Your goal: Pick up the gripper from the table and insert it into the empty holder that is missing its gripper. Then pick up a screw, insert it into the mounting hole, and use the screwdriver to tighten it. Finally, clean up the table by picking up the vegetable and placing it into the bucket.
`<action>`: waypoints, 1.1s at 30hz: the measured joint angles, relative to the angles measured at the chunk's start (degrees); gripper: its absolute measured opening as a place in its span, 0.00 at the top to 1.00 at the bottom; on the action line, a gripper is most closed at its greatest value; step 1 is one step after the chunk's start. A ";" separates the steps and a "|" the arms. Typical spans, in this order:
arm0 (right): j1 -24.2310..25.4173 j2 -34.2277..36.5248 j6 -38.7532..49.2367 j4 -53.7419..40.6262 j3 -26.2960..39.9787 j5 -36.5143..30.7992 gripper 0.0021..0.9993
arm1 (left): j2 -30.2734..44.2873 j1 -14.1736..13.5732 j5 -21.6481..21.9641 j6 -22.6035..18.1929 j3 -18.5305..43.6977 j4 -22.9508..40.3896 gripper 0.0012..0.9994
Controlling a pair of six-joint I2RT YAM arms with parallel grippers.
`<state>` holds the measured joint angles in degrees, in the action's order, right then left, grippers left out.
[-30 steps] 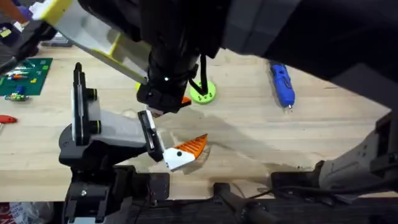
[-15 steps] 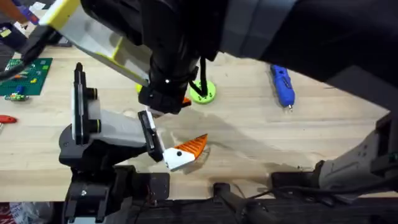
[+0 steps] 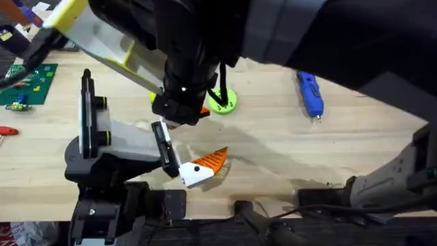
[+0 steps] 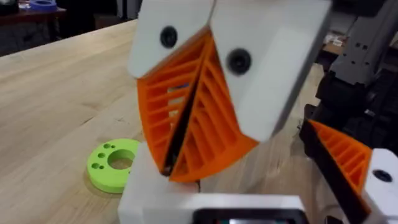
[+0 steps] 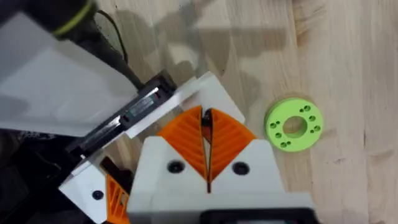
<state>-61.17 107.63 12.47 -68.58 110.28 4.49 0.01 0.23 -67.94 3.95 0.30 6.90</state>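
Observation:
The orange ribbed gripper (image 3: 205,166) with its white base lies at the tip of the black bracket (image 3: 164,149) on the white holder (image 3: 130,140). It also appears as an orange finger (image 4: 342,162) in the left wrist view and low in the right wrist view (image 5: 115,196). My left gripper (image 4: 180,134) is shut, pads together, close to the green disc (image 4: 112,165). My right gripper (image 5: 205,146) is shut above the holder's bracket (image 5: 134,112). The blue screwdriver (image 3: 308,92) lies at the far right. Screw, vegetable and bucket are hidden or out of view.
The green disc with holes (image 3: 222,100) sits mid-table beside a dark wrist (image 3: 181,102). Large dark arm bodies cover the upper overhead view. A green circuit board (image 3: 27,83) lies at the far left. Bare wood (image 3: 287,147) stretches right of the holder.

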 joint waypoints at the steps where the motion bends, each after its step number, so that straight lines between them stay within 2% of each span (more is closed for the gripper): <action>1: 0.00 0.00 0.04 -0.02 0.00 0.00 0.99 | 0.00 0.00 0.00 0.00 0.00 0.00 0.01; 28: 0.02 0.02 0.87 0.00 0.00 0.00 0.99 | 0.00 0.00 0.00 0.00 0.00 0.00 0.01; 29: 0.02 0.01 0.84 -0.03 0.00 -0.07 0.96 | 0.00 0.00 0.00 0.00 0.00 0.00 0.01; 30: 0.06 0.00 0.91 -0.13 0.00 0.10 0.86 | 0.02 0.00 0.03 0.00 0.00 -0.02 0.01; 33: 0.10 0.01 1.00 -0.57 -0.02 0.03 0.42 | 0.01 0.02 0.05 0.01 0.00 -0.02 0.01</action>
<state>-61.07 107.64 13.47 -69.15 110.26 4.52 0.02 0.25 -67.89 3.95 0.30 6.87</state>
